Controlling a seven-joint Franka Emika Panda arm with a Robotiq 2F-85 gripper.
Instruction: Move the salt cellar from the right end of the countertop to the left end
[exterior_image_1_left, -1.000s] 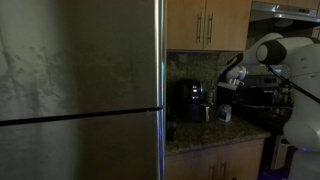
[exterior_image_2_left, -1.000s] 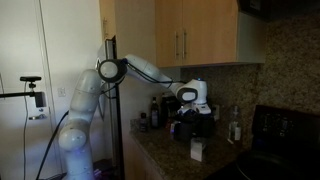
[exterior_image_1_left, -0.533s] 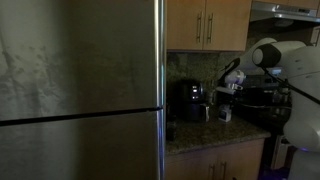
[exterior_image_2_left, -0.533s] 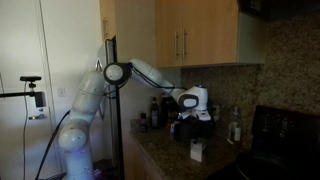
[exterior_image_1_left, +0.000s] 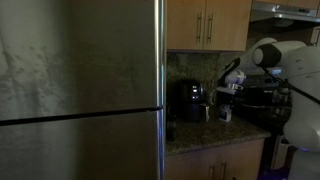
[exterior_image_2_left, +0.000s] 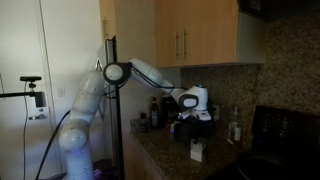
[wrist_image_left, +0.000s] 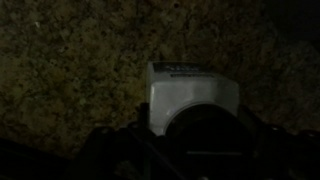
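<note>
The salt cellar (exterior_image_1_left: 225, 114) is a small white container standing on the dark speckled countertop (exterior_image_1_left: 215, 136). It also shows in an exterior view (exterior_image_2_left: 197, 150) near the counter's front edge, and in the wrist view (wrist_image_left: 190, 92) between the fingers. My gripper (exterior_image_1_left: 226, 100) is down at it with its fingers closed on it. In the wrist view the dark fingers (wrist_image_left: 180, 138) stand apart on either side of the cellar, closed on it. The picture is dim and blurred.
A black air fryer (exterior_image_1_left: 190, 100) stands close behind the gripper. Bottles (exterior_image_2_left: 153, 112) stand at the wall end, and another bottle (exterior_image_2_left: 235, 128) stands beside the black stove (exterior_image_2_left: 285, 135). A steel refrigerator (exterior_image_1_left: 80, 90) borders the counter. Wooden cabinets (exterior_image_2_left: 190, 35) hang overhead.
The arm lowered the gripper a little toward the salt cellar a second ago. It is still moving. The cellar has not moved.
</note>
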